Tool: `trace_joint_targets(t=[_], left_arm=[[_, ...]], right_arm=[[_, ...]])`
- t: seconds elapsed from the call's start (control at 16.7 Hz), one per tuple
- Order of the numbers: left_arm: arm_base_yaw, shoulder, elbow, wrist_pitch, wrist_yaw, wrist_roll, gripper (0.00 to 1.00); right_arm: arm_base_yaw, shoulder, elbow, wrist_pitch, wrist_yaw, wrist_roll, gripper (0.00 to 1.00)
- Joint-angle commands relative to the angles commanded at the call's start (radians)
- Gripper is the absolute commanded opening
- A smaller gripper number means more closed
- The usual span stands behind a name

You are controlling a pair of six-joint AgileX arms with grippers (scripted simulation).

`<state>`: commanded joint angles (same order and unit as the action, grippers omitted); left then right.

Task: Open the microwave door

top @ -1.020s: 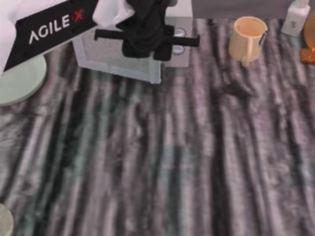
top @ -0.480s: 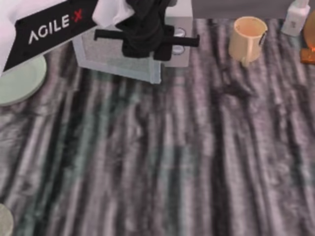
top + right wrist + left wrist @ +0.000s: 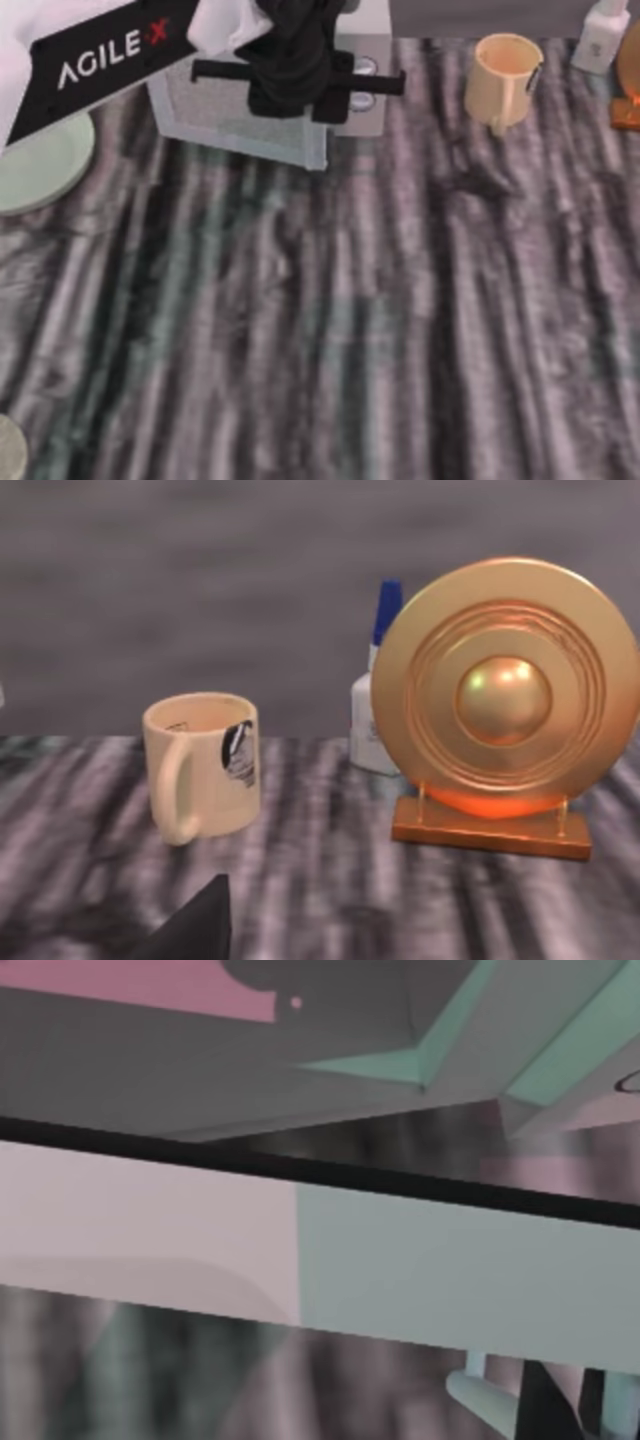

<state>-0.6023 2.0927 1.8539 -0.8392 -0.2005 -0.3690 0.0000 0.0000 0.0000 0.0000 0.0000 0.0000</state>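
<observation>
Striped table [image 3: 350, 330] | microwave door [image 3: 240, 125] ajar | left pincer [image 3: 300, 75] directly above

Very little is different from one second ago. In the top view, the microwave door [image 3: 235, 128] hangs open at the same slant, near the far edge of the table. Its loose corner sits at the same spot on the striped cloth. If the door moved at all, the move is too small to see. The left gripper [image 3: 300, 78] is over the door's top edge, just where it was. The left arm [image 3: 110, 50] has not shifted either. I can find no other change on the table.
</observation>
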Motion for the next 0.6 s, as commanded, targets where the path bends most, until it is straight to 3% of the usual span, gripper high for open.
trace_joint_targets(t=[0.6], left_arm=[[0.024,-0.093,-0.138,0.064,0.05,0.11,0.0]], right_arm=[[0.0,0.0,0.0,0.0,0.0,0.0,1.0]])
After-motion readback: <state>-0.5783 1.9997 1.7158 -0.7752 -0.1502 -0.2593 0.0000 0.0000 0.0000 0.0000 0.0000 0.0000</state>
